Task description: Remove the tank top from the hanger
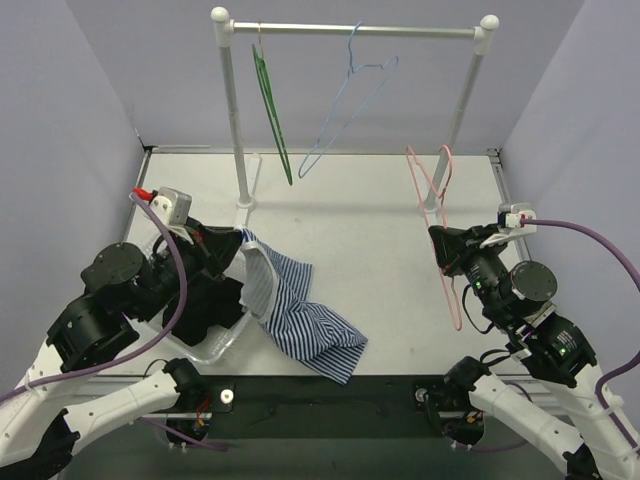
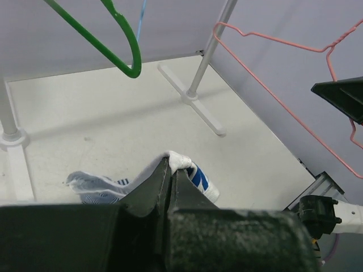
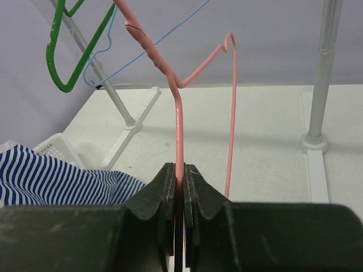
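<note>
The blue-and-white striped tank top [image 1: 300,315] lies crumpled on the table, off the hanger, draped from my left gripper toward the front edge. My left gripper [image 1: 238,240] is shut on its white-edged hem [image 2: 182,163]. The pink wire hanger [image 1: 440,215] is bare and held upright above the table at the right. My right gripper [image 1: 443,250] is shut on its wire [image 3: 178,136]. The tank top also shows at the lower left of the right wrist view [image 3: 51,178].
A white rack [image 1: 350,30] stands at the back with a green hanger [image 1: 270,100] and a blue wire hanger [image 1: 350,100] on its bar. A white mesh basket [image 1: 215,345] sits at the front left, partly under my left arm.
</note>
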